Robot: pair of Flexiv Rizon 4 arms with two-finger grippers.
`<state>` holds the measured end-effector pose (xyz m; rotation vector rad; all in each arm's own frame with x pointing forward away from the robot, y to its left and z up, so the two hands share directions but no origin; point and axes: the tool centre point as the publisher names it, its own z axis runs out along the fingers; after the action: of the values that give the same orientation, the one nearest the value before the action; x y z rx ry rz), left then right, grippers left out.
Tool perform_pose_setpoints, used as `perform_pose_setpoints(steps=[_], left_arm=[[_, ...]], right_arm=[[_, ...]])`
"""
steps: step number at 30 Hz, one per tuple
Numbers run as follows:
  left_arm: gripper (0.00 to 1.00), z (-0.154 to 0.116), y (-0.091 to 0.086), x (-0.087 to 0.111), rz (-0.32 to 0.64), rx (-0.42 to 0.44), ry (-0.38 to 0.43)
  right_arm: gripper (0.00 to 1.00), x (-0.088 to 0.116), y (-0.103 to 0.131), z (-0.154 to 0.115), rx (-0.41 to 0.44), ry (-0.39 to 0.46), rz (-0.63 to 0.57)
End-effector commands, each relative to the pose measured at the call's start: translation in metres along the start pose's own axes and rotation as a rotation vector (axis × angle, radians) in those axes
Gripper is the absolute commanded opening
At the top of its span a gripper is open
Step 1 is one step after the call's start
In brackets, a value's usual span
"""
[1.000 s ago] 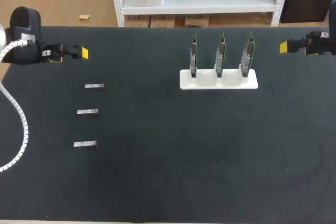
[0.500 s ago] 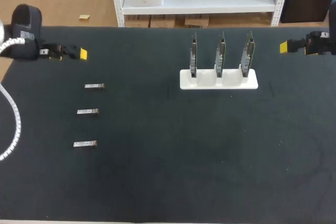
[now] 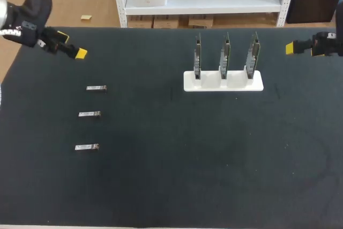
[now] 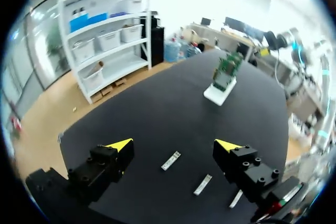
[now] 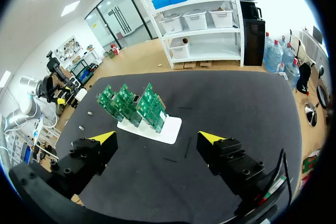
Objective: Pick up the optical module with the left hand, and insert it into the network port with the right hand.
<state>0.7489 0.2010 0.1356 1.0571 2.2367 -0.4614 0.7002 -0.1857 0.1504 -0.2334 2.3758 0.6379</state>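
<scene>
— Between the left gripper's point(image 4: 174, 145) yellow tips, what is there?

— Nothing held. Its fingers stand wide apart above the table point(image 3: 161, 186). The three optical modules point(image 4: 170, 160) lie flat below and just ahead of them, untouched, in a spaced row. I judge they are laid out singly so that open fingers can come down on one without knocking its neighbour.

— And the arm itself?

— It comes in at the far left corner, wrist tilted so the fingers look down and across toward the row. The module at the far end of the row lies closest to it. The pick is not yet begun.

— The other side?

— The right gripper point(image 5: 157, 137) hangs at the far right edge, fingers likewise apart and empty, pointing across at the white stand point(image 3: 223, 85), well apart from it. Three circuit boards point(image 3: 225, 52) stand upright in that stand, probably to offer their ports for a level push. The ports themselves are too small to make out.
</scene>
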Motion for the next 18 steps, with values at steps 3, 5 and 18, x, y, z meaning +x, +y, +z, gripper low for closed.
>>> perform_pose_setpoints(steps=[3, 5, 18], left_arm=[[1.0, 0.022, 0.004, 0.004, 0.345, 0.018, 0.246], [1.0, 0.025, 0.002, 0.007, 0.385, 0.037, 0.256], [1.0, 0.053, 0.014, 0.039, 0.513, 0.059, 0.422]], right_arm=[[1.0, 0.0, 0.001, 0.0, 0.003, -0.001, 0.001], [1.0, 0.0, 0.001, 0.0, 0.003, -0.001, 0.001], [1.0, 0.0, 0.001, 0.0, 0.003, -0.001, 0.001]])
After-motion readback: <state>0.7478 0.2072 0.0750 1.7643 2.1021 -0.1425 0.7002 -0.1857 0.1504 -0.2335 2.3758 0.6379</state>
